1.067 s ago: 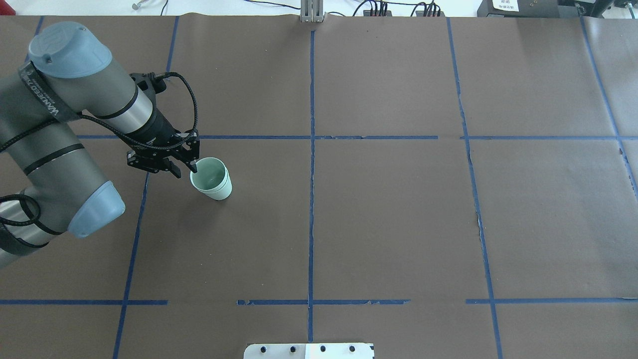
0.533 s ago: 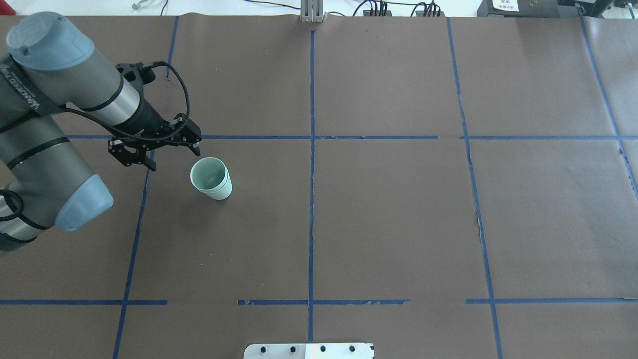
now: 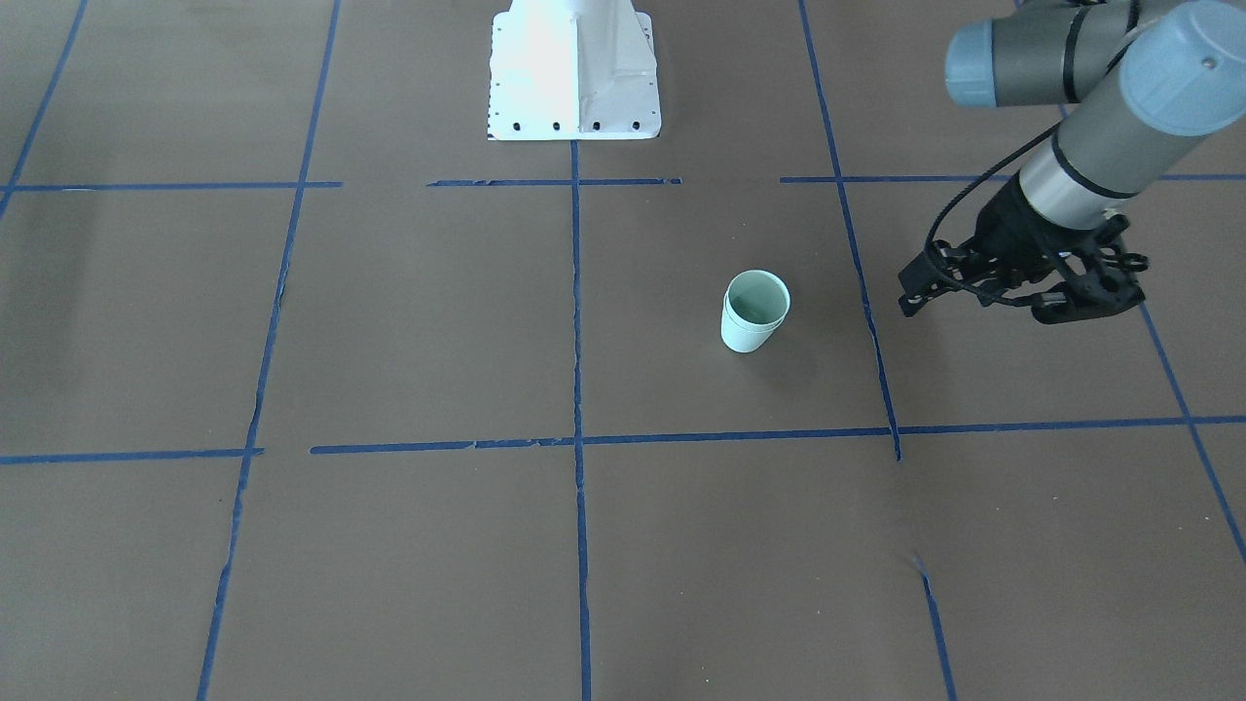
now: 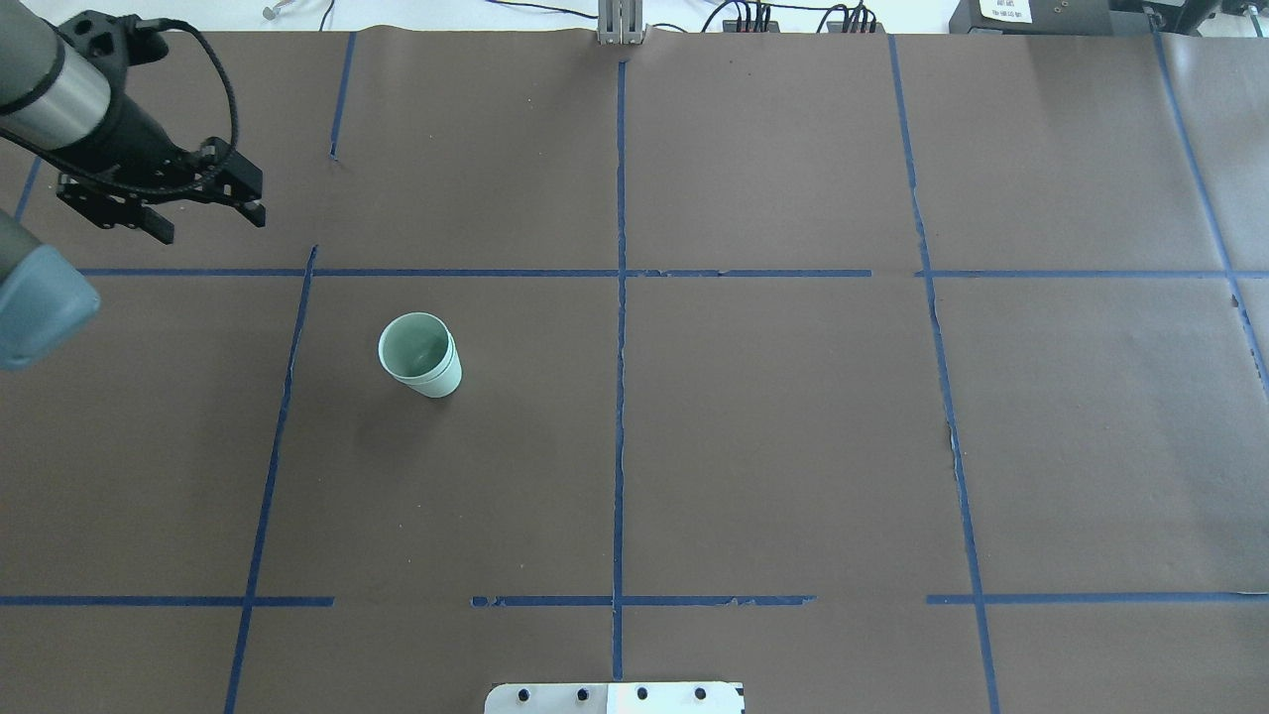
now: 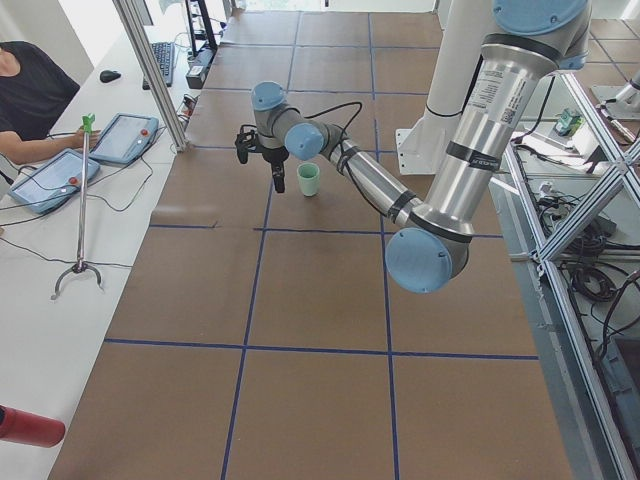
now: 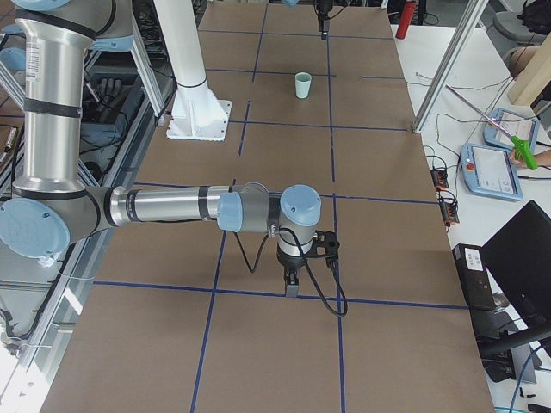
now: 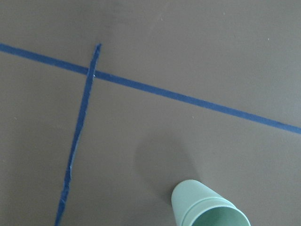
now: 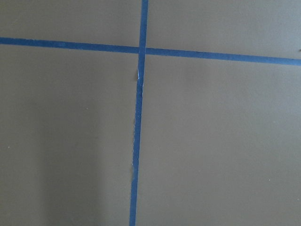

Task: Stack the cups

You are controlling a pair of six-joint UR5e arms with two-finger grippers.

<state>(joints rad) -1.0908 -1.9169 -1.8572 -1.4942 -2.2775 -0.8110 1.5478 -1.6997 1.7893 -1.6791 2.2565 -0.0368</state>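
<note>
Two pale mint-green cups [image 4: 421,357] stand upright on the brown table, one nested inside the other. They also show in the front view [image 3: 754,313], left view [image 5: 308,179], right view [image 6: 302,84] and at the bottom of the left wrist view [image 7: 207,211]. My left gripper [image 4: 208,224] is open and empty, hanging well apart from the cups toward the far left; it also shows in the front view [image 3: 983,307]. My right gripper [image 6: 291,286] shows only in the exterior right view, low over a tape line far from the cups; I cannot tell if it is open or shut.
Blue tape lines [image 4: 620,327] divide the brown table cover into squares. The white robot base plate [image 3: 574,73] sits at the near edge. An operator's bench with tablets [image 5: 70,165] runs along the far side. The right wrist view shows only a tape crossing [image 8: 141,51].
My left gripper has drawn back from the cup's rim, moving up and to the left in the overhead view, jaws open. The nested cups have stayed in place.
</note>
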